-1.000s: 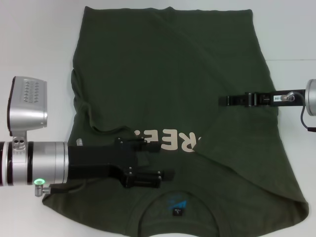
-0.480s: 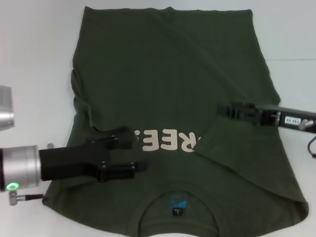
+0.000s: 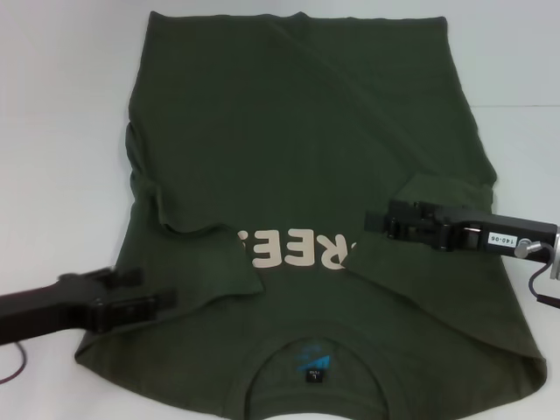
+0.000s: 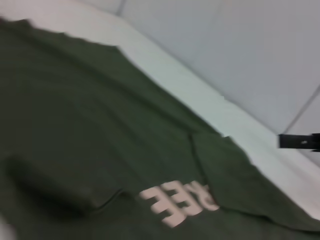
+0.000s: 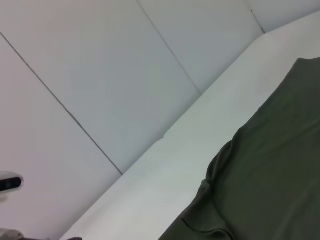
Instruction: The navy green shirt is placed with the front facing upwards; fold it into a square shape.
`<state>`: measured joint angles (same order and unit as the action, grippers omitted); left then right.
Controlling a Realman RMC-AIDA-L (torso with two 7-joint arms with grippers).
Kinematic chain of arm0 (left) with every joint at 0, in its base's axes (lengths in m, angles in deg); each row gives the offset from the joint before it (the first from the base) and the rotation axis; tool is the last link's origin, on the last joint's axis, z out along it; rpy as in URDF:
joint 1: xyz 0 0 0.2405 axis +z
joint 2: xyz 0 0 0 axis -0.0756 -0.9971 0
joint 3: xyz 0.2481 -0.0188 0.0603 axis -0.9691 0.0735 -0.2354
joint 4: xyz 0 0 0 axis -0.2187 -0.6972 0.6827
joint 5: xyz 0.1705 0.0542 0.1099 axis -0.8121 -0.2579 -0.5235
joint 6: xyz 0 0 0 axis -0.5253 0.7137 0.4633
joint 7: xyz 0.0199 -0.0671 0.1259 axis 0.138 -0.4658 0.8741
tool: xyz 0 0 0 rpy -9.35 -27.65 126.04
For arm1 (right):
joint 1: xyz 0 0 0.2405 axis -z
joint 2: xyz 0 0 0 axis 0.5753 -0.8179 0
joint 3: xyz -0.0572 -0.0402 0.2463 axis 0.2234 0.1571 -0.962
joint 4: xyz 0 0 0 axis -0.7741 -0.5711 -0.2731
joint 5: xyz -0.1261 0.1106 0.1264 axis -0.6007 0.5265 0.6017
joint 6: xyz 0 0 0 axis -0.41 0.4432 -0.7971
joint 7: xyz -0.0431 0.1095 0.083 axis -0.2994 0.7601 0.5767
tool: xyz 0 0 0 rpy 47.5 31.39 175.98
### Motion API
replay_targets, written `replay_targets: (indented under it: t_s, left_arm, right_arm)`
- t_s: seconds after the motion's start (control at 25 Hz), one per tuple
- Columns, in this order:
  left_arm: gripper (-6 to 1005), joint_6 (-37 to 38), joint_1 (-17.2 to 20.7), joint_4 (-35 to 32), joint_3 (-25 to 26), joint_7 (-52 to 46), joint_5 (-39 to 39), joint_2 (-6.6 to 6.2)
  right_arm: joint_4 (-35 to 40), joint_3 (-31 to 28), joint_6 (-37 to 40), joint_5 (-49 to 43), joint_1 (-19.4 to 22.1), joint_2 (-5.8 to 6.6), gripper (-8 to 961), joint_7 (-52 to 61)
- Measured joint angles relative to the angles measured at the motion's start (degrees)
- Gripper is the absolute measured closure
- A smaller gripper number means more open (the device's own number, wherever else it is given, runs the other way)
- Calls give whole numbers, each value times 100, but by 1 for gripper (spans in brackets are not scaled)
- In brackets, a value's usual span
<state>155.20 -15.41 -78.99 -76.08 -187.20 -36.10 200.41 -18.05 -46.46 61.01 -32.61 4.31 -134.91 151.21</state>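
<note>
The navy green shirt (image 3: 306, 131) lies flat on the white table, collar toward me, with both sleeves folded in over the body. Its pale letters (image 3: 297, 249) are partly covered by the folded flaps, and the black neck label (image 3: 313, 372) shows at the collar. My left gripper (image 3: 153, 289) hovers open and empty over the shirt's near-left shoulder. My right gripper (image 3: 376, 223) reaches in from the right above the folded right sleeve, beside the letters. The left wrist view shows the shirt (image 4: 100, 125), the letters (image 4: 180, 202) and the right gripper (image 4: 300, 141) farther off. In the right wrist view only the shirt's edge (image 5: 280, 175) appears.
The white table (image 3: 61, 131) has bare strips on both sides of the shirt and along the far edge. A pale panelled wall (image 5: 100, 75) stands behind the table. A black cable (image 3: 547, 293) hangs by the right arm.
The left arm has drawn back to the left, off the letters, leaving the left sleeve folded on the shirt. The right gripper has moved inward and nearer, over the folded right sleeve.
</note>
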Motion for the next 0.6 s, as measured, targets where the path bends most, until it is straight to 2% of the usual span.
replay_targets:
  t_s: [0.28, 0.6]
  left_arm:
    - [151, -117, 117, -133, 608, -264, -544, -11]
    - [157, -352, 171, -177, 714, -282, -963, -9]
  right_arm:
    - [47, -10, 56, 26, -42, 49, 47, 217]
    - [59, -37, 119, 32, -115, 52, 52, 226]
